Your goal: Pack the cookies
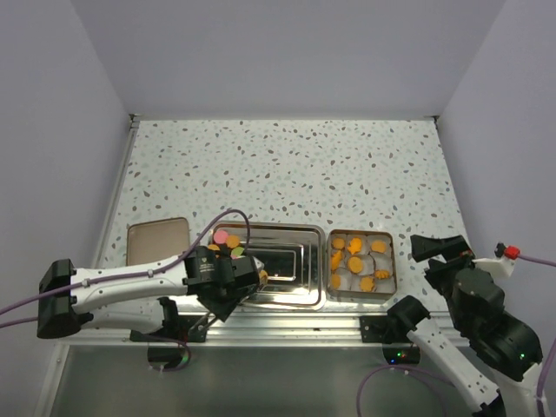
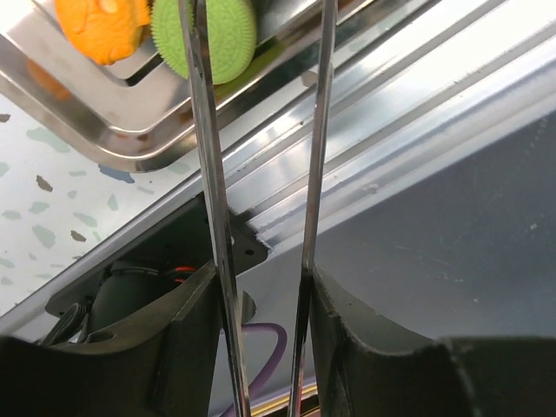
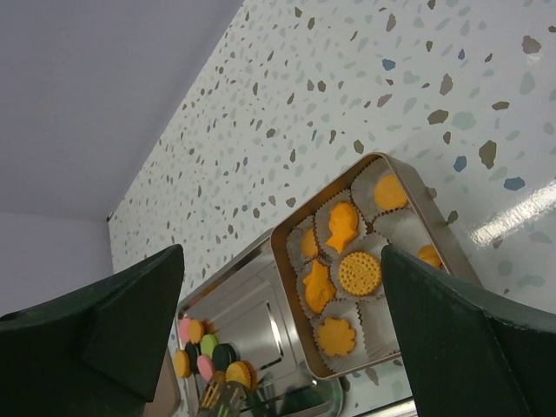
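A pile of loose cookies (image 1: 228, 243), pink, green, orange and dark discs, lies at the left end of a steel tray (image 1: 278, 228). My left gripper (image 1: 246, 280) sits low over that end, shut on thin metal tweezers (image 2: 208, 174) whose blades stand apart. A green cookie (image 2: 217, 35) and an orange one (image 2: 100, 26) lie by the tray rim (image 2: 130, 130); the tweezer tips are out of view. A square tin (image 1: 360, 231) holds orange cookies (image 3: 358, 274) in white paper cups. My right gripper (image 3: 278, 347) is open and empty, high up, to the right of the tin.
The tin's brown lid (image 1: 158, 241) lies flat left of the tray. An aluminium rail (image 2: 408, 113) runs along the table's near edge just in front of the tray. White walls stand on three sides. The loose pile also shows in the right wrist view (image 3: 204, 356).
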`<move>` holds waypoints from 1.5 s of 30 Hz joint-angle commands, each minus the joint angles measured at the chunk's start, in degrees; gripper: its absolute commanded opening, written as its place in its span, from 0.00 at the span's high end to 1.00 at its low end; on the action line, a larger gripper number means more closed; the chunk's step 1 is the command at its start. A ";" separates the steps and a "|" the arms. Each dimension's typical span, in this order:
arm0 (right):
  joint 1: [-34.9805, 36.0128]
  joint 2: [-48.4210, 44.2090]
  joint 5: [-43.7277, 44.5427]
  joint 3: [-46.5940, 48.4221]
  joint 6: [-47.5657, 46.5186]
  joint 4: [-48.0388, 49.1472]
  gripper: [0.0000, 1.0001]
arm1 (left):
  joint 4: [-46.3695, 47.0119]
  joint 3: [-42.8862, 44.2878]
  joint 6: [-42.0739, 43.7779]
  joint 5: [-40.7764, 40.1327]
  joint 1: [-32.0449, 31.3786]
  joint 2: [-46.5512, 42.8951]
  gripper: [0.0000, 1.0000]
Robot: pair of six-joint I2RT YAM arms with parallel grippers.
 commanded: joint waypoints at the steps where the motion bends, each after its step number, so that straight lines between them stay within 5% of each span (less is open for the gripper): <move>1: -0.01 -1.41 0.03 2.07 3.10 -2.89 0.01 | -2.37 0.53 -3.01 -4.85 -0.22 1.58 0.58; 17: -0.01 -0.01 0.65 4.53 2.67 0.79 0.01 | -2.20 28.81 0.24 -9.78 -0.31 12.73 0.68; 34: -0.01 4.30 3.55 9.54 -2.78 6.87 0.01 | 4.04 61.76 6.48 -4.95 -3.73 37.95 0.70; 45: 0.07 2.63 5.57 11.03 -1.82 2.91 0.01 | 8.70 67.41 10.35 2.09 -8.66 46.58 0.69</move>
